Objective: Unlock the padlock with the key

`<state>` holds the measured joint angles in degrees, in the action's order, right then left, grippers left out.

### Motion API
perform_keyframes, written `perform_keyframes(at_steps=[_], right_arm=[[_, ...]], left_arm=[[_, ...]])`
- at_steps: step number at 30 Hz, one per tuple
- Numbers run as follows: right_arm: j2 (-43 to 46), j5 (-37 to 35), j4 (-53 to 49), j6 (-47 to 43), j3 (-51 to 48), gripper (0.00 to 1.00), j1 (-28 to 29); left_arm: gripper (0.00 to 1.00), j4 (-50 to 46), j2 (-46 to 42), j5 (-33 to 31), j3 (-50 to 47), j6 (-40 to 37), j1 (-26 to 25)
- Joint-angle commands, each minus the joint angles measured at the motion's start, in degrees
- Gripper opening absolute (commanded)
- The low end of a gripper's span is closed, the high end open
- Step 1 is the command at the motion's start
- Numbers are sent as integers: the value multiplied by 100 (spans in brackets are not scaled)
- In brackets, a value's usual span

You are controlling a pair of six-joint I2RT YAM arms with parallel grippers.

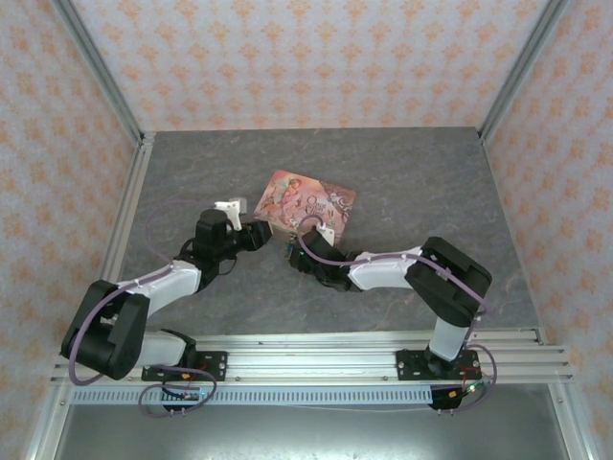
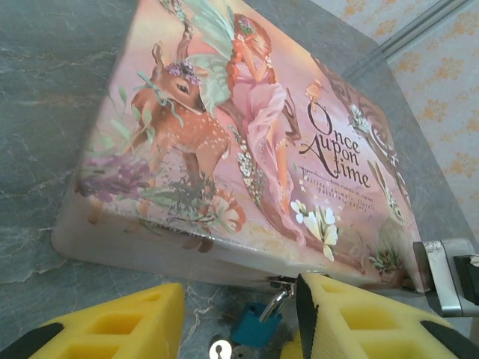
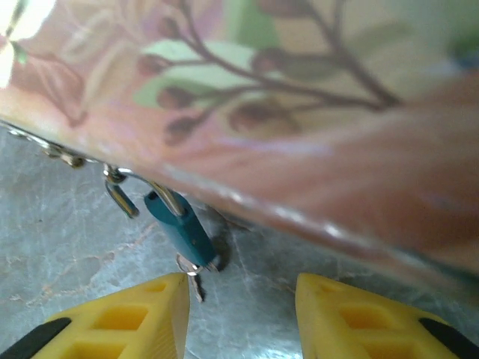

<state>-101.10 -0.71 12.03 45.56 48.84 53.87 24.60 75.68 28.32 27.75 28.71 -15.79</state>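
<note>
The small teal padlock (image 2: 254,326) hangs by its metal shackle (image 2: 275,303) from the clasp on the near side of the pink tin (image 2: 247,127). The silvery key (image 3: 192,271) sticks out of the padlock's (image 3: 182,226) lower end, its head (image 2: 220,349) resting on the table. My left gripper (image 2: 239,307) is open with the padlock below its yellow fingers (image 2: 112,321), closer to the right one and gripped by neither. My right gripper (image 3: 239,314) is open just short of the padlock, the key beside its left finger (image 3: 123,321). Both grippers (image 1: 259,233) (image 1: 295,257) meet at the tin's (image 1: 308,203) near edge.
The tin lies flat on the grey marbled table (image 1: 412,182), ringed by patterned walls. A grey metal part (image 2: 441,275) shows beside the tin's right corner. Open table lies to the right and behind the tin.
</note>
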Motion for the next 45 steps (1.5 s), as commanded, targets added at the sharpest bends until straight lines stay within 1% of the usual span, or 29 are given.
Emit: perform_keyframes(at_steps=[1,11,16,22,23,25,28,33,34,37,38,41,45], right_arm=[[-182,-209,473,-159,29,42,30],[-593,-153,887,-222,12,41,59],[-738,-227,862,-333,56,39,77],[-825,-341,803,-557,82,35,132],[-820,-366,764,-608,82,33,155],[-800,-428,682,-671,91,27,193],[-679,-526,440,-761,90,19,210],[-367,-744,-69,-1009,41,18,254],[-321,-790,-131,-1050,19,16,247],[-151,-927,-263,-1224,-49,3,248],[-73,-966,-336,-1305,-50,1,247],[168,-1074,-880,-1628,117,0,256],[383,-1263,-2208,-2340,670,0,255]], left_arm=[[44,-46,61,164,118,42,132],[44,-83,53,245,64,-39,313],[44,-172,12,271,55,-85,357],[44,-330,-96,279,14,-153,422],[44,-349,-121,271,3,-164,424],[44,-381,-148,253,-26,-173,429],[45,-399,-174,245,-58,-164,430],[45,-403,-242,210,-94,-140,428],[45,-403,-252,201,-94,-138,430],[45,-420,-277,183,-115,-138,428],[45,-428,-297,174,-120,-138,430],[45,-480,-345,166,-138,-145,429],[45,-544,-452,148,-138,-164,430]])
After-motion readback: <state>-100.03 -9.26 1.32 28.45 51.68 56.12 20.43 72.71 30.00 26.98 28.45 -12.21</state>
